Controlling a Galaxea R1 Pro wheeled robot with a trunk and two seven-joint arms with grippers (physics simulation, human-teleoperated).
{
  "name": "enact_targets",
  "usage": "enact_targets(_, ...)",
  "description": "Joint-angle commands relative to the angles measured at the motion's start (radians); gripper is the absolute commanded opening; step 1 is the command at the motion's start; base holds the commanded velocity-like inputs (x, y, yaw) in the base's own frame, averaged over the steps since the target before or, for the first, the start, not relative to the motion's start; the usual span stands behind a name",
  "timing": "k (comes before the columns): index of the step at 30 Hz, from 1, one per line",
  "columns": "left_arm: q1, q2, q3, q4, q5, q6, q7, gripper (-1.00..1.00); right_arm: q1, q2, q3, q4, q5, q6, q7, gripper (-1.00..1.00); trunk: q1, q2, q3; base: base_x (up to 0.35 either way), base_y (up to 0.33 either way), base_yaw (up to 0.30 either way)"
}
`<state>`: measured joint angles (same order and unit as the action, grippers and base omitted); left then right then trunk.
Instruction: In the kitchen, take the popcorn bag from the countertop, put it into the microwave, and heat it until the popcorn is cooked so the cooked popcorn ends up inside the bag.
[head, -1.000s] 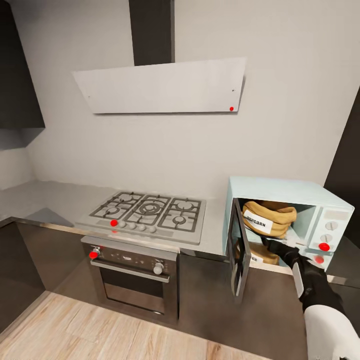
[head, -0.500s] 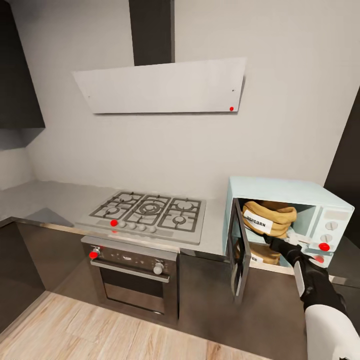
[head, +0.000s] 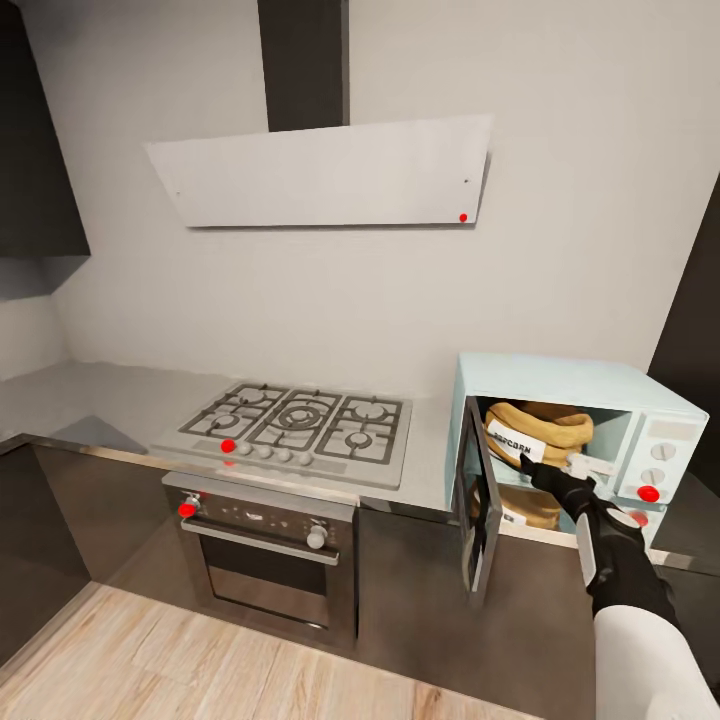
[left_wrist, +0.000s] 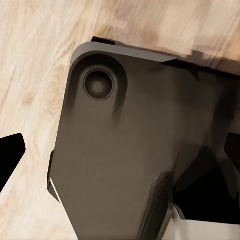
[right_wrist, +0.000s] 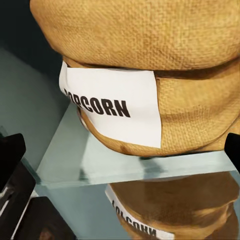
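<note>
Bag sits inside the microwave on its glass shelf, door swung open. My right gripper hangs at the microwave's opening, fingers spread wide, just short of the bag.

Popcorn bag: coarse, matt woven tan cloth with a smooth white paper label. Microwave: smooth pale casing; glossy glass shelf. Countertop: glossy grey metal. Floor: pale wood planks.
</note>
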<state>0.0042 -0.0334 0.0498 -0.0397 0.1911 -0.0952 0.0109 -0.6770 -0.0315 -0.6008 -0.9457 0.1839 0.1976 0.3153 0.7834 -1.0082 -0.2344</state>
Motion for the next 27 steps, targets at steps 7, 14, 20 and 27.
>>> enact_targets(7, 0.000, 0.000, 0.005, -0.002, 0.003, 0.000, 0.000, 1.00, -0.001, 0.007, -0.004, 0.002, 0.018, 0.003, 0.007, 1.00, 0.000, -0.001, -0.001, 0.196, 0.000, 0.000)
enact_targets(14, 0.000, 0.000, 0.005, -0.002, 0.003, 0.000, 0.001, 1.00, -0.001, 0.006, -0.004, 0.002, 0.021, 0.002, 0.007, 1.00, 0.000, -0.001, -0.001, 0.046, 0.000, 0.000)
enact_targets(20, 0.000, 0.000, 0.005, -0.002, 0.002, 0.000, 0.000, 1.00, -0.001, -0.001, -0.003, 0.059, 0.022, -0.134, 0.000, 1.00, 0.000, -0.001, -0.001, 0.000, 0.000, 0.000)
enact_targets(27, 0.000, 0.000, 0.004, -0.003, 0.002, 0.000, 0.000, 1.00, -0.001, -0.006, -0.004, 0.102, 0.023, -0.170, -0.063, 1.00, 0.000, -0.001, -0.001, 0.000, 0.000, 0.000)
